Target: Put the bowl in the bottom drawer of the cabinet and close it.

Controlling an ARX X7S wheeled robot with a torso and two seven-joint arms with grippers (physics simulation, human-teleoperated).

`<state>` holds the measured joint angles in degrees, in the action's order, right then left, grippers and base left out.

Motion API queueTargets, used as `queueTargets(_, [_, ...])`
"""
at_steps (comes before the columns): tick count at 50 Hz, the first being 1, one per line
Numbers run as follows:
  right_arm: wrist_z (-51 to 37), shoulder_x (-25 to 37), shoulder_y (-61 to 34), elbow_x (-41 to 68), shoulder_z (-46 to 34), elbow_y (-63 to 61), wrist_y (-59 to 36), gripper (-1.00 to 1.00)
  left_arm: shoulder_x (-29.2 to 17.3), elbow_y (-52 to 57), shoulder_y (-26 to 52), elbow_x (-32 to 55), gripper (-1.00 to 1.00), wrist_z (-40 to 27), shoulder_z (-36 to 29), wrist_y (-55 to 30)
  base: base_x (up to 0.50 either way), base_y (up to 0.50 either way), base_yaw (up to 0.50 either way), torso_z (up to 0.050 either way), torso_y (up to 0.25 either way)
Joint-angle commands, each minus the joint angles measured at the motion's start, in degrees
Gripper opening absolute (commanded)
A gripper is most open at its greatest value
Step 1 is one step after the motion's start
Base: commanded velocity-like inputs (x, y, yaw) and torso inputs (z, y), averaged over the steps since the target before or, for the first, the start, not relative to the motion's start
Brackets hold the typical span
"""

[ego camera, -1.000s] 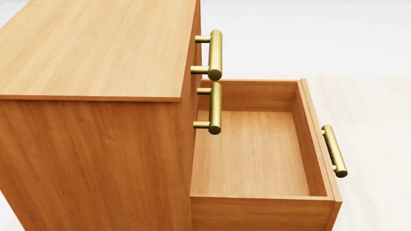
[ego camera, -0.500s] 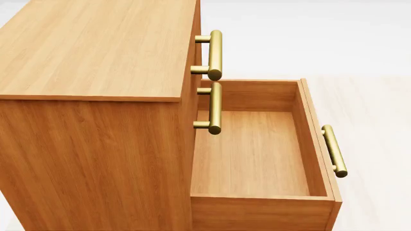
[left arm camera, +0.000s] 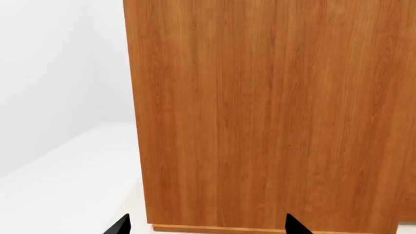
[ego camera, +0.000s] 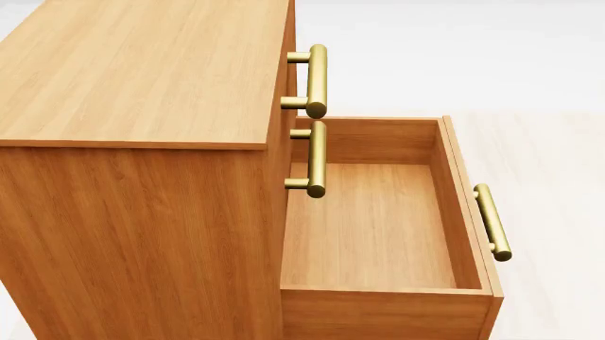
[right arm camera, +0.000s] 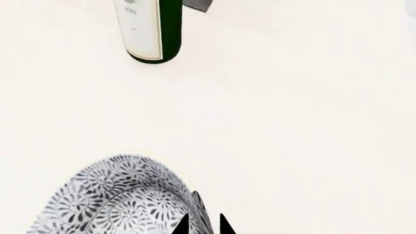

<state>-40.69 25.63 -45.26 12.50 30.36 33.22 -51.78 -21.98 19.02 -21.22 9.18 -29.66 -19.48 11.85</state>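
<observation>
The orange-brown cabinet (ego camera: pixel 142 71) fills the left of the head view. Its bottom drawer (ego camera: pixel 373 227) is pulled out to the right, and its wooden floor is bare. A brass bar handle (ego camera: pixel 492 222) sits on the drawer front. The bowl (right arm camera: pixel 110 200), white-grey with dark floral lace, shows only in the right wrist view. My right gripper (right arm camera: pixel 201 226) is shut on the bowl's rim, one finger on each side of the wall. My left gripper (left arm camera: pixel 208 228) is open, facing the cabinet's (left arm camera: pixel 273 112) flat side panel with nothing between its fingers. Neither gripper shows in the head view.
The handles of the two upper drawers (ego camera: pixel 317 78) stick out over the open drawer's inner end. A dark green wine bottle with a white label (right arm camera: pixel 148 29) stands on the pale surface beyond the bowl. Pale floor surrounds the cabinet.
</observation>
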Motion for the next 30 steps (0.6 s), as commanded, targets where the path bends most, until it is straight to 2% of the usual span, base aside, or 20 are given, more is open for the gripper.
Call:
queueTargets(1, [4.5, -1.3, 3.7, 1.1, -2.8, -10.9, 2.2, -1.0, -0.2, 0.2, 0.0, 0.0, 1.0, -0.2, -0.1, -0.2, 0.0, 0.0, 0.0, 0.0, 0.0])
queueTargets(15, [10.1, -1.0, 5.7, 2.1, -7.8, -22.2, 4.6, -1.0, -0.3, 0.0, 0.1, 0.1, 1.0, -0.3, -0.3, 0.1, 0.0, 0.0, 0.0, 0.0, 0.0])
queueTargets(30, [12.0, 0.4, -2.5, 0.8, -15.5, -25.1, 3.7, -1.0, -0.5, -0.4, 0.1, 0.3, 1.0, -0.3, -0.5, 0.8, 0.0, 0.0, 0.0, 0.0, 0.0])
